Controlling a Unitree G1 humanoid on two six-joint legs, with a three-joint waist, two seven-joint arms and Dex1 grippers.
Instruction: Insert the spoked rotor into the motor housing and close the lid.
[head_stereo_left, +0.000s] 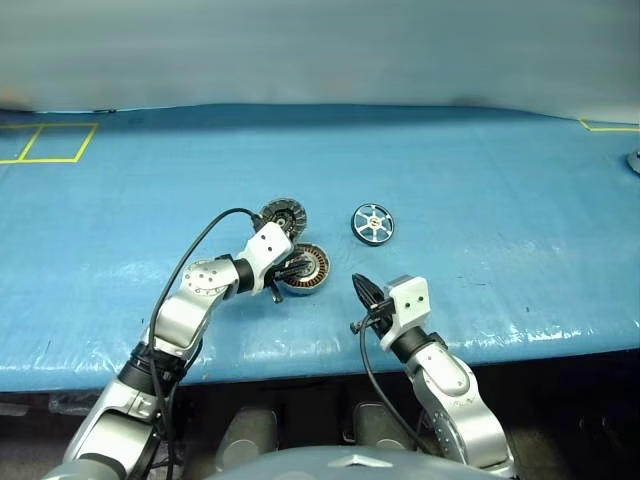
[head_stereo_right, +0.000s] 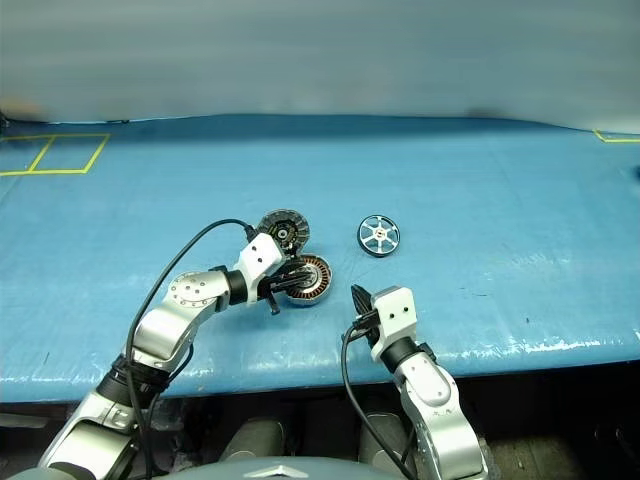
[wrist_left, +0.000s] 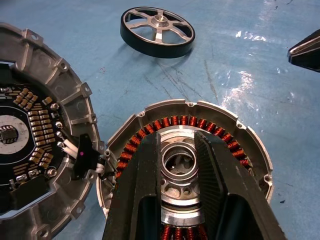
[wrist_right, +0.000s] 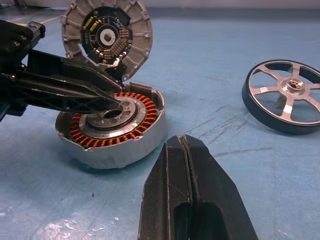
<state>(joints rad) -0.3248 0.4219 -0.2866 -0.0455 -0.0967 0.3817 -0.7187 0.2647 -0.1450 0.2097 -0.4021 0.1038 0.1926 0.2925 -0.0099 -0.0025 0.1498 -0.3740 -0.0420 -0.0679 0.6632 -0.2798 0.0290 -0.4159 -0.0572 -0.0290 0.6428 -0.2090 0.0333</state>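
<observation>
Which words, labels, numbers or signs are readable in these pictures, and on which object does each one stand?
None can be read.
Round grey metal lid: its inner circuit board carries a small black chip whose marking is too small to read.
Blue table: yellow tape lines only, no text.

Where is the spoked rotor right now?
In the left eye view the spoked rotor lies flat on the blue table, just right of centre, apart from the motor housing and the lid to its left.

Blue table (head_stereo_left: 500, 200) (yellow tape (head_stereo_left: 40, 142) marks).
</observation>
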